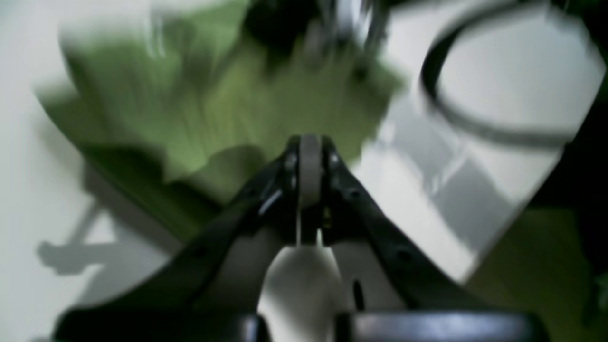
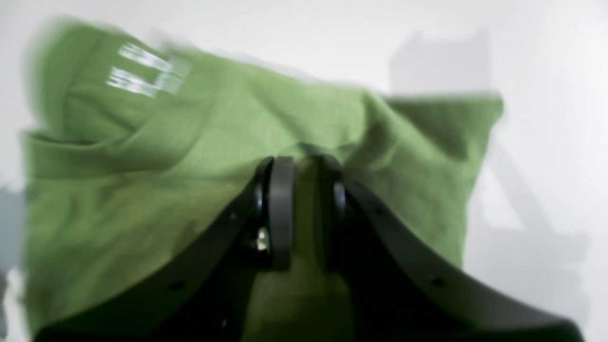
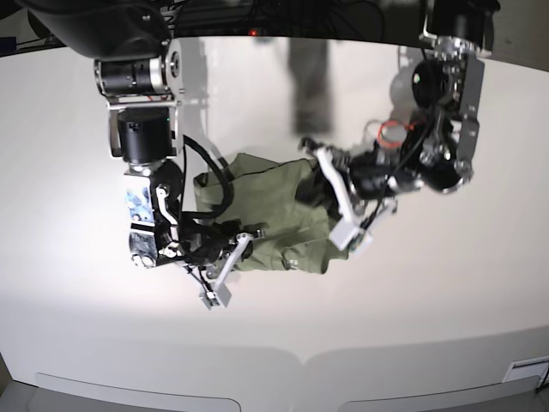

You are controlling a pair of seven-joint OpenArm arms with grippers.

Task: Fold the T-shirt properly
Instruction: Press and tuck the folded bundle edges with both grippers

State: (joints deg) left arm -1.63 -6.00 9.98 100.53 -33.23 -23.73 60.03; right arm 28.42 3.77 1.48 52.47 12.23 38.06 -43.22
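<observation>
The green T-shirt (image 3: 274,225) lies bunched and wrinkled at the middle of the white table (image 3: 77,283). In the right wrist view my right gripper (image 2: 306,166) is part open over the T-shirt (image 2: 142,190), with green cloth beyond its black fingers (image 2: 281,209). A white checkered label mark (image 2: 147,76) shows at the cloth's far left. In the left wrist view my left gripper (image 1: 309,145) is shut at the near edge of the T-shirt (image 1: 213,104), with nothing visible between its pads. Both wrist views are blurred.
A black cable (image 1: 437,85) loops over the table to the right of the left gripper. The table's curved edge (image 1: 498,247) runs close on that side. In the base view both arms (image 3: 141,129) (image 3: 446,103) lean in over the shirt from left and right.
</observation>
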